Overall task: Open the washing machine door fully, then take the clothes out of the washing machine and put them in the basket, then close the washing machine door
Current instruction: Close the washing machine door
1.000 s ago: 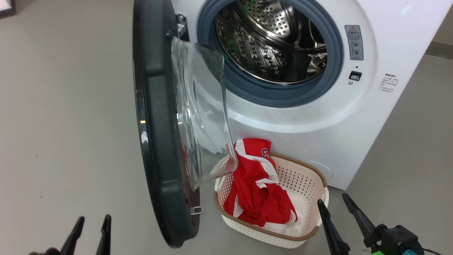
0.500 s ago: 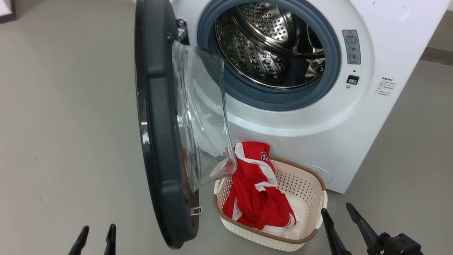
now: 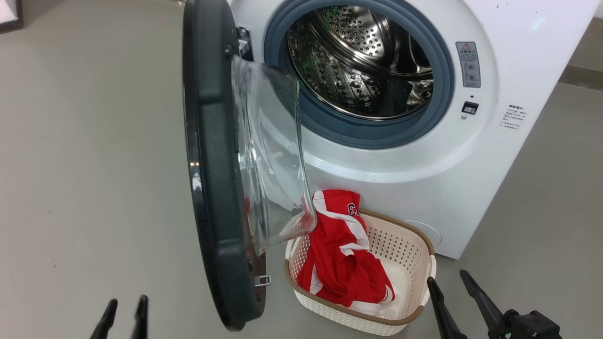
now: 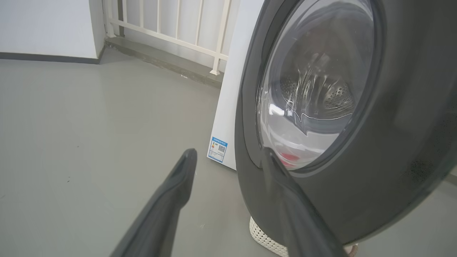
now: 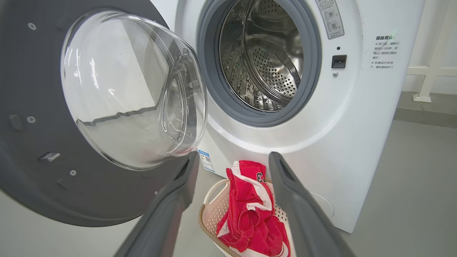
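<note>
Claws hang spread and empty: left claw (image 3: 126,303) near the glossy black round washing machine door (image 3: 207,165), right claw (image 3: 446,278) by the cream perforated basket (image 3: 398,240) holding red striped clothes (image 3: 344,266). Swung shut, that door's glass bowl (image 3: 273,155) may catch the draped cloth.

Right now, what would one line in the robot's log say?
door: open | drum: looks empty | clothes: in basket | left gripper: open | right gripper: open | pending: close door
</note>
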### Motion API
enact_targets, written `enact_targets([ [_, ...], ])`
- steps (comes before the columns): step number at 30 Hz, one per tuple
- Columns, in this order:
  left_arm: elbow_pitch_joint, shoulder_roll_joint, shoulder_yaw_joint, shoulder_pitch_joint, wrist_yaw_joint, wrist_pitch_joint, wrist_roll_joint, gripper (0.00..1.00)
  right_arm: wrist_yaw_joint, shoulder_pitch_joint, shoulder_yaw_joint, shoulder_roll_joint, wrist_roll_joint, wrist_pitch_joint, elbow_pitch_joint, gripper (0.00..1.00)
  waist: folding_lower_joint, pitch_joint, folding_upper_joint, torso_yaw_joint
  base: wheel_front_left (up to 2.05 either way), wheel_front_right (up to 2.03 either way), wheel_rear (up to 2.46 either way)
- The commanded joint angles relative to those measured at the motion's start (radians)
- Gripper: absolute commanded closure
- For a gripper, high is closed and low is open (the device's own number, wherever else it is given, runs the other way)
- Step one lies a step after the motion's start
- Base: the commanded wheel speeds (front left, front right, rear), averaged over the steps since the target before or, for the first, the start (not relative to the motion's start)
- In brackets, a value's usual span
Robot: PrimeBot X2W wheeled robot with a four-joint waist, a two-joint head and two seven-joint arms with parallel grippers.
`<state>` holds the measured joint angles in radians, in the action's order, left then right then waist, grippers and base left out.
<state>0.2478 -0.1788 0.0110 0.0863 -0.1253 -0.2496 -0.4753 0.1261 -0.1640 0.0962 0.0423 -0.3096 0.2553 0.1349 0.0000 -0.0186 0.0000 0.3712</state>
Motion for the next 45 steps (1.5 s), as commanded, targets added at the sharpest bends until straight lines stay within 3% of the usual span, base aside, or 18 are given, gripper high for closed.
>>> enact_targets([
  [1, -0.025, -0.029, 0.03, -0.047, -0.005, -0.012, -0.014, 0.25, 0.005, 0.02, 0.021, 0.008, -0.01, 0.006, -0.02, 0.0, 0.0, 0.0, 0.0, 0.001, 0.0, 0.0, 0.0],
  [2, -0.025, -0.04, 0.027, -0.055, -0.005, -0.012, -0.031, 0.46, 0.005, 0.021, 0.023, 0.008, -0.011, 0.006, -0.02, 0.0, 0.0, 0.0, 0.0, 0.001, 0.0, 0.0, 0.0],
  [3, -0.024, -0.052, 0.02, -0.063, -0.005, -0.012, -0.053, 0.58, 0.005, 0.022, 0.024, 0.008, -0.013, 0.006, -0.02, 0.0, 0.0, 0.0, 0.0, 0.002, 0.0, 0.0, 0.0],
  [5, -0.029, -0.086, -0.003, -0.081, -0.005, -0.012, -0.095, 1.0, 0.005, 0.025, 0.026, 0.008, -0.015, 0.006, -0.019, 0.0, 0.0, 0.001, 0.0, 0.002, 0.0, 0.0, 0.0],
  [16, -0.102, -0.312, -0.17, -0.193, -0.005, -0.012, -0.315, 1.0, 0.005, 0.038, 0.038, 0.008, -0.022, 0.006, -0.02, 0.0, 0.0, 0.011, 0.0, -0.007, 0.0, 0.0, 0.0],
  [21, -0.169, -0.386, -0.254, -0.245, -0.005, -0.012, -0.405, 1.0, 0.005, 0.042, 0.037, 0.008, -0.022, 0.006, -0.022, 0.0, 0.0, 0.021, 0.0, -0.019, 0.0, 0.0, 0.0],
  [30, -0.263, -0.427, -0.382, -0.279, -0.005, -0.012, -0.437, 1.0, 0.005, 0.046, 0.035, 0.008, -0.022, 0.006, -0.023, 0.0, 0.0, 0.036, 0.0, -0.036, 0.0, 0.0, 0.0],
  [45, -0.321, -0.431, -0.503, -0.366, -0.005, -0.012, -0.44, 1.0, 0.005, 0.069, 0.037, 0.008, -0.02, 0.006, -0.022, 0.0, 0.0, 0.072, 0.0, -0.078, 0.0, 0.0, 0.0],
])
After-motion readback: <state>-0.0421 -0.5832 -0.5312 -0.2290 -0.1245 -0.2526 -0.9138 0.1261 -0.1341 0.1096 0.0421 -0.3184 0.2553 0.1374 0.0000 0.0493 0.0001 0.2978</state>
